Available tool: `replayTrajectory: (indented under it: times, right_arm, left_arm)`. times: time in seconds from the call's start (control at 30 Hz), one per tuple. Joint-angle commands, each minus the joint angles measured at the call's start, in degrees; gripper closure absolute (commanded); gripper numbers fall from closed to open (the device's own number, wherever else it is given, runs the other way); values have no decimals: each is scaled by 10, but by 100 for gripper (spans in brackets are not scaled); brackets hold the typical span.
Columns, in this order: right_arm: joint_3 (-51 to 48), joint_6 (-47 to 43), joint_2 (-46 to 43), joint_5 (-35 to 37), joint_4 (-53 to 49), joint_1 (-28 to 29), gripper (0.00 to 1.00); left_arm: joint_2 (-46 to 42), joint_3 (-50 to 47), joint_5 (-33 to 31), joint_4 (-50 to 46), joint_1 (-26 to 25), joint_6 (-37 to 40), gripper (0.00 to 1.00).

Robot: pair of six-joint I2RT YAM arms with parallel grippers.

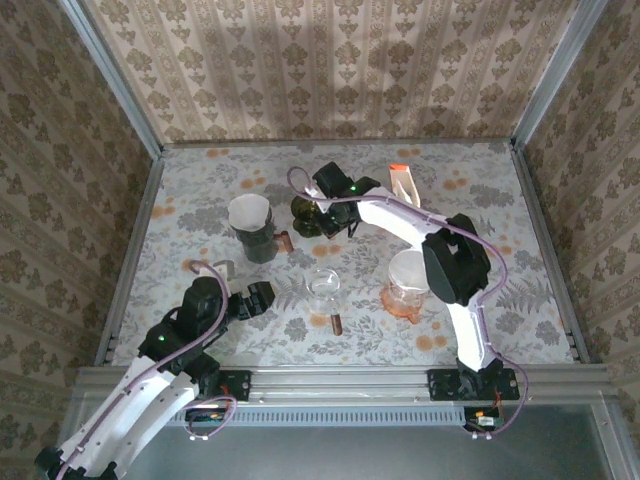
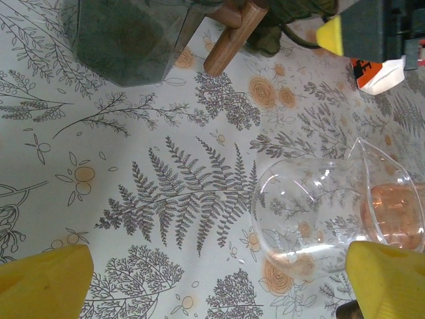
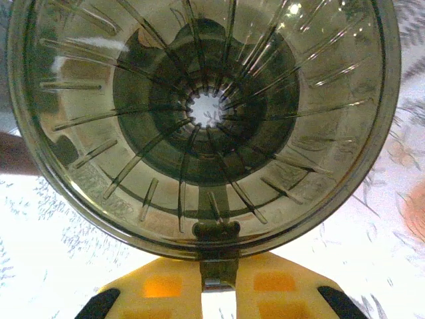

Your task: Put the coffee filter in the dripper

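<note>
Pinching a dark tab on the rim of the smoky dripper (image 3: 206,119), the right fingers (image 3: 163,286) are closed to a thin slot w/ that tab btwn them. The right wrist view looks straight down into the ribbed cone and its bright ctr hole. From above, the right arm (image 1: 395,215) reaches to approx 12 o'clock of the table (image 1: 520,200) ctr and holds the dripper there; can't tell if it's lifted or resting. It sits just at 3 o'clock of a grey dripper (image 1: 255,243) w/ a wooden handle (image 1: 285,240). One white coffee filter (image 1: 249,212) sits upright in the grey dripper, approx 10 o'clock from ctr. A second filter (image 1: 408,268) sits in a pink dripper (image 1: 405,300) at approx 4 o'clock, right beside the arm's elbow. A clear glass jug (image 1: 323,285) stands near ctr btwn those two, its brown handle (image 1: 336,322) pointing to 6 o'clock. The left fingers (image 2: 43,282) are spread wide and hold nothing, low over the table at approx 8 o'clock. In the left wrist view the clear glass jug lies just ahead of the finger at 5 o'clock; contact can't be told. A white pack w/ orange top (image 1: 403,183) lies at approx 1 o'clock, near the back wall.
</note>
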Motion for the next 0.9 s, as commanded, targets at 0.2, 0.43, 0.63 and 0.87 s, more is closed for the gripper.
replayTrajectory:
  times: [0.2, 0.43, 0.63, 0.87]
  right_arm:
    - [-67, 69, -196, 101, -23, 55, 89]
    - [-143, 145, -330, 124, -103, 127, 89]
    - [-180, 191, -394, 145, -205, 209, 89]
    - [-193, 223, -410, 154, -240, 268, 89]
  left_arm:
    - [-41, 5, 10, -17, 5, -2, 0]
    - [-46, 6, 22, -16, 7, -2, 0]
    - [-51, 4, 27, -18, 7, -2, 0]
    - [-53, -2, 25, -13, 8, -3, 0]
